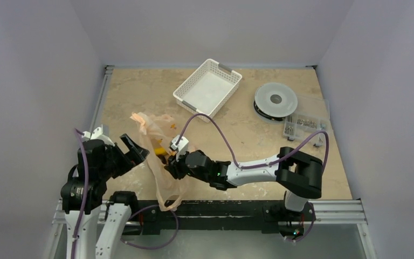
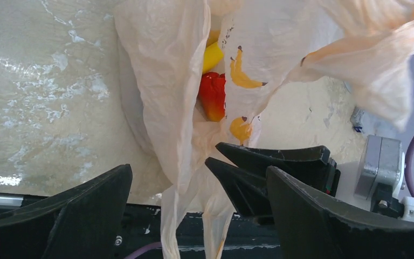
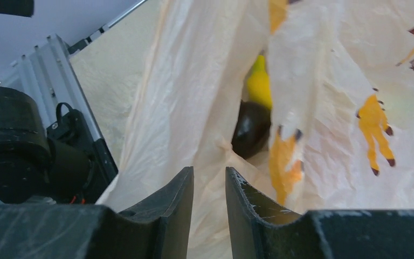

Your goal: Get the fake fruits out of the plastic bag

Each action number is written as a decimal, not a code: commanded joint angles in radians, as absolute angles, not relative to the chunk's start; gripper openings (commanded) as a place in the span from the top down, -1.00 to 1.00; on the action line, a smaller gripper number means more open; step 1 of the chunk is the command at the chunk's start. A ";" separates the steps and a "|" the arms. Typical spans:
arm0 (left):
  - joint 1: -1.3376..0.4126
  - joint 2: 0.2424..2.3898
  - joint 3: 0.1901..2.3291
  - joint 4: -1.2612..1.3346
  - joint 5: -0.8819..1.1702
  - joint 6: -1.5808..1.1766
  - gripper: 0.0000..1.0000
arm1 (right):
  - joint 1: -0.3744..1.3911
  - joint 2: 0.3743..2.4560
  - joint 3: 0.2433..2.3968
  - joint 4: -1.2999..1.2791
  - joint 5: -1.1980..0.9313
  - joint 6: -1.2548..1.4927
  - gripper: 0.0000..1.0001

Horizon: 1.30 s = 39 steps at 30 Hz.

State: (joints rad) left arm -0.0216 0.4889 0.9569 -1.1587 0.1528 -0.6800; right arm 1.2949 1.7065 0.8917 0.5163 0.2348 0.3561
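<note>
At the near-left of the worktop (image 1: pixel 248 135), the plastic bag (image 1: pixel 159 143) is lying between the two arms. Its lower end is trailing over the near edge onto the black rail (image 1: pixel 221 208). The film is thin, crinkled and translucent pale orange, carrying yellow-orange printed marks. It is bunching into loose folds around a slit-like mouth.

Inside that opening the fake fruits (image 2: pixel 211 86) are sitting close together. In the left wrist view a smooth yellow piece (image 2: pixel 212 56) is touching a glossy red-orange piece (image 2: pixel 212 100). In the right wrist view a rounded dark brown-maroon piece (image 3: pixel 250 129) is showing just under the yellow one. All three are lying within the bag.

The left gripper (image 1: pixel 135 147) is holding its jaws spread wide, with the bag's film showing between them, unclamped. The right gripper (image 3: pixel 208 172) is meeting the bag from the other side, its jaws parted by a narrow gap. The bag's film is showing in that gap.

Further back, a white perforated basket (image 1: pixel 193 106), rectangular, is sitting well apart from the bag. A round spool (image 1: pixel 275 100) and a clear parts box (image 1: pixel 304 121) are lying to its right. Bare marbled worktop is lying between bag and basket. Pale walls (image 1: pixel 32 81) are closing in the left, right and far edges.
</note>
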 commanded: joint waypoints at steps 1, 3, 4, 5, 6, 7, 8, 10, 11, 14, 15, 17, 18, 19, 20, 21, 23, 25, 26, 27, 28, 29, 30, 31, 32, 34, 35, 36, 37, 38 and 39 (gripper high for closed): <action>-0.017 0.471 0.961 -1.128 0.183 -0.692 -0.88 | 1.297 1.730 0.954 0.515 0.183 0.371 0.43; -0.017 0.497 0.972 -1.130 0.219 -0.714 -0.77 | 1.296 1.757 0.978 0.519 0.158 0.375 0.42; -0.017 0.509 0.967 -1.133 0.223 -0.733 -0.72 | 1.295 1.772 0.995 0.509 0.174 0.386 0.41; -0.017 0.516 0.950 -1.128 0.225 -0.761 -0.71 | 1.293 1.785 1.012 0.498 0.197 0.395 0.40; -0.018 0.515 0.916 -1.111 0.231 -0.787 -0.68 | 1.288 1.794 1.027 0.486 0.218 0.403 0.40; -0.017 0.513 0.877 -1.091 0.238 -0.804 -0.61 | 1.281 1.806 1.046 0.470 0.236 0.416 0.41; -0.017 0.511 0.840 -1.072 0.232 -0.818 -0.56 | 1.273 1.820 1.066 0.451 0.248 0.430 0.45; -0.017 0.511 0.778 -1.050 0.201 -0.844 -0.54 | 1.260 1.840 1.106 0.407 0.262 0.453 0.54; -0.018 0.512 0.745 -1.028 0.197 -0.853 -0.56 | 1.260 1.846 1.115 0.397 0.267 0.458 0.59; -0.022 0.532 0.657 -0.958 0.206 -0.878 -0.65 | 1.258 1.854 1.118 0.398 0.275 0.461 0.65; -0.024 0.547 0.630 -0.937 0.203 -0.891 -0.73 | 1.256 1.855 1.112 0.404 0.279 0.462 0.67; -0.031 0.583 0.584 -0.897 0.188 -0.915 -0.83 | 1.246 1.857 1.105 0.413 0.279 0.464 0.70; -0.040 0.602 0.556 -0.865 0.188 -0.924 -0.85 | 1.242 1.859 1.103 0.415 0.277 0.465 0.71; -0.048 0.618 0.546 -0.843 0.188 -0.929 -0.86 | 1.239 1.861 1.103 0.416 0.277 0.463 0.71; -0.056 0.635 0.543 -0.833 0.179 -0.932 -0.86 | 1.236 1.865 1.104 0.416 0.279 0.460 0.71; -0.066 0.650 0.540 -0.830 0.153 -0.933 -0.86 | 1.231 1.868 1.107 0.416 0.278 0.456 0.71; -0.073 0.682 0.518 -0.815 0.099 -0.938 -0.81 | 1.226 1.878 1.111 0.424 0.267 0.444 0.71; -0.074 0.732 0.492 -0.786 0.101 -0.961 -0.64 | 1.223 1.883 1.114 0.431 0.263 0.437 0.71; -0.074 0.751 0.480 -0.780 0.112 -0.969 -0.54 | 1.222 1.884 1.117 0.433 0.260 0.435 0.71; -0.074 0.758 0.466 -0.776 0.116 -0.986 -0.42 | 1.221 1.889 1.122 0.434 0.252 0.430 0.70; -0.074 0.752 0.450 -0.769 0.112 -0.997 -0.32 | 1.220 1.893 1.128 0.435 0.241 0.425 0.69; -0.074 0.737 0.433 -0.772 0.096 -1.003 -0.20 | 1.220 1.898 1.136 0.434 0.226 0.421 0.69; -0.074 0.717 0.418 -0.777 0.063 -1.005 -0.15 | 1.220 1.905 1.145 0.436 0.208 0.414 0.69; -0.074 0.696 0.403 -0.782 0.041 -1.009 -0.06 | 1.220 1.911 1.150 0.437 0.192 0.406 0.68; -0.075 0.681 0.392 -0.781 0.036 -1.016 0.11 | 1.220 1.918 1.152 0.443 0.180 0.400 0.67; -0.075 0.672 0.379 -0.779 0.037 -1.027 0.52 | 1.220 1.928 1.156 0.456 0.163 0.384 0.56; -0.075 0.677 0.383 -0.791 0.024 -1.029 0.65 | 1.220 1.934 1.164 0.456 0.158 0.377 0.50; -0.074 0.685 0.385 -0.791 0.020 -1.027 0.72 | 1.220 1.939 1.173 0.451 0.156 0.371 0.43; -0.075 0.693 0.383 -0.779 0.026 -1.022 0.75 | 1.219 1.944 1.182 0.446 0.155 0.368 0.37; -0.075 0.702 0.382 -0.772 0.033 -1.019 0.76 | 1.219 1.948 1.190 0.446 0.157 0.364 0.30; -0.075 0.712 0.383 -0.770 0.036 -1.016 0.79 | 1.219 1.954 1.200 0.440 0.165 0.360 0.25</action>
